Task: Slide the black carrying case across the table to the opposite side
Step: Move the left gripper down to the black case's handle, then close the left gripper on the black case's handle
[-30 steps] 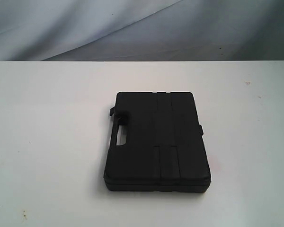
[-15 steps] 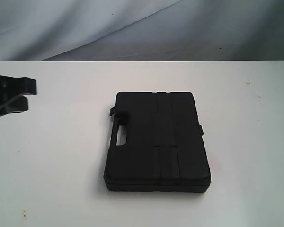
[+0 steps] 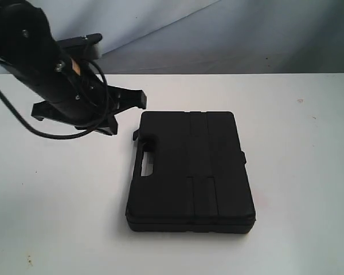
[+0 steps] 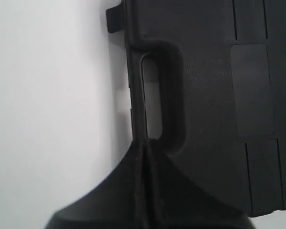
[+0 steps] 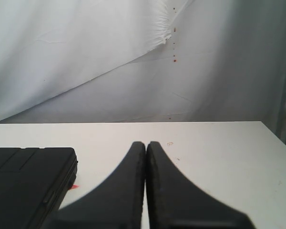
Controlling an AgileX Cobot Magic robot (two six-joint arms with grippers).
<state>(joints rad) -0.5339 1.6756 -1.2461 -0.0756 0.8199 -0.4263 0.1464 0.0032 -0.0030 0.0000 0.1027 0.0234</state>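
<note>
Exterior: left claw (image 3: 125,107) just beside handle-side far corner of black carrying case (image 3: 189,172), contact not clear.
Left wrist: pads pressed together, handle just ahead of tips.
Right wrist: right claw (image 5: 146,181) pressed together too, case off to one side, apart.
Case mid-table (image 3: 57,200); slide judged not begun, whole push left.

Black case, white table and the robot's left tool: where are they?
Black plastic carrying case (image 3: 206,172): exterior view, middle of its lid.
Large white flat table (image 3: 57,200): exterior view, bare patch left of the case.
Left black tool (image 4: 142,148): left wrist view, the tip where its closed fingers meet.
</note>
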